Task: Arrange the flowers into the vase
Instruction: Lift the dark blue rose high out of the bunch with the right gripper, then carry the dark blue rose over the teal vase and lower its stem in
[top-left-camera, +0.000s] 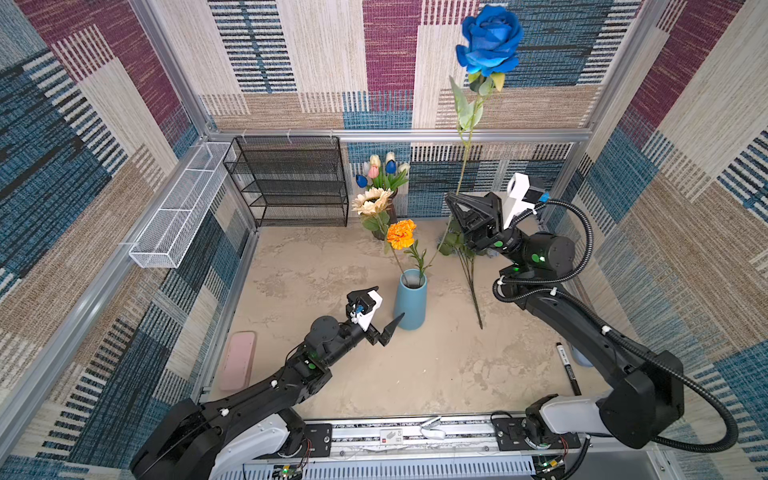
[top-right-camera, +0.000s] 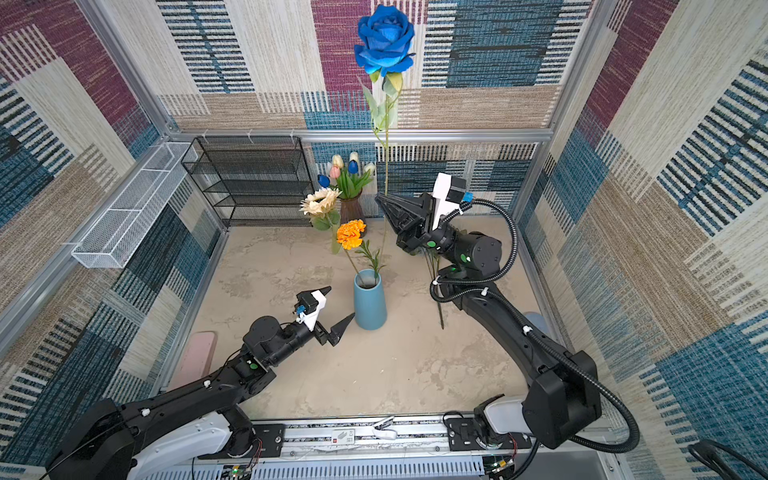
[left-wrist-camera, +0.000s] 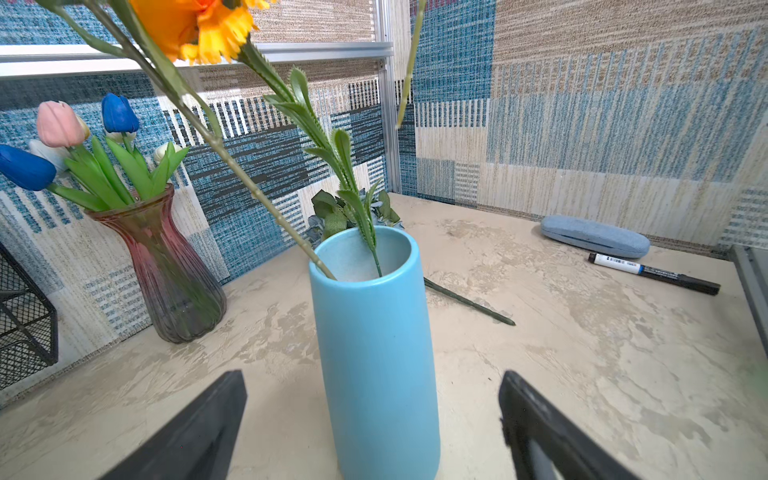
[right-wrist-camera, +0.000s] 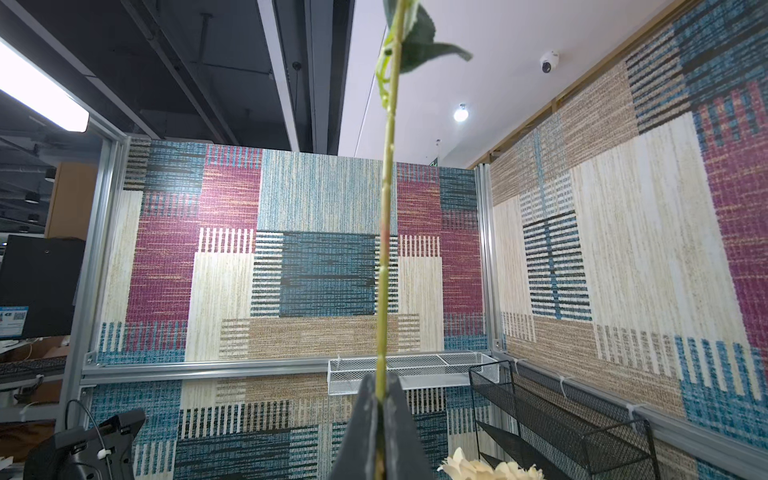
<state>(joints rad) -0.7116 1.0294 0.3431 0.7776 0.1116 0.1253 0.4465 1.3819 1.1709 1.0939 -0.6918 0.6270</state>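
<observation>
Jaws of the left gripper (top-left-camera: 390, 301) are spread wide, low over the table (top-left-camera: 332, 374), just beside the blue vase (top-left-camera: 410, 305) and holding nothing. Two stems are already seated in that vase: the orange flower (top-left-camera: 401, 234) and, as far as can be judged, the cream sunflower (top-left-camera: 371, 201). Tulips (top-left-camera: 384, 170) are seen in a separate glass vase (left-wrist-camera: 166, 270) by the back wall. Further right, the blue rose (top-left-camera: 490, 37) is pinched low on its stem by the pressed-together right gripper (top-left-camera: 451, 198) and held upright, not yet over the vase. More stems (top-left-camera: 473, 291) are lying beneath that arm. An early-to-middle stage is judged: the rose and the loose stems are yet to be placed.
</observation>
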